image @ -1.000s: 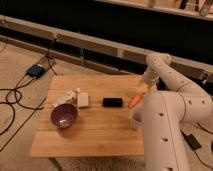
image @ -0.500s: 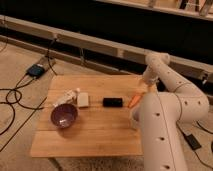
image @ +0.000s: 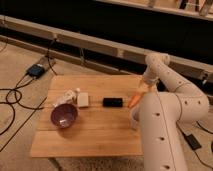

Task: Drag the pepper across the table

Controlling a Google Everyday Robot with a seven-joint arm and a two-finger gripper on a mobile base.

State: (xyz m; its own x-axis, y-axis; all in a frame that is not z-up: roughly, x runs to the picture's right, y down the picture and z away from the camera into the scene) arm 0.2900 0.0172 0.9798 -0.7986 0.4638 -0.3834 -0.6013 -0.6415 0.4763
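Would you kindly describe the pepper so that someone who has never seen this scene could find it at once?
On the light wood table, look at the edge where the robot's end effector hangs. Right by it lies the pepper, next to the black block. It is the only orange thing there, slender and tapered, while the block is dark and rectangular.

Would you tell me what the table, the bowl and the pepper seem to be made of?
The table: light wood, matte, with plank seams showing. The bowl: purple with a slight sheen, plastic or glazed ceramic; the look leaves it open. The pepper: smooth orange, probably a plastic toy. The hand hangs close over the pepper near the table's right edge.
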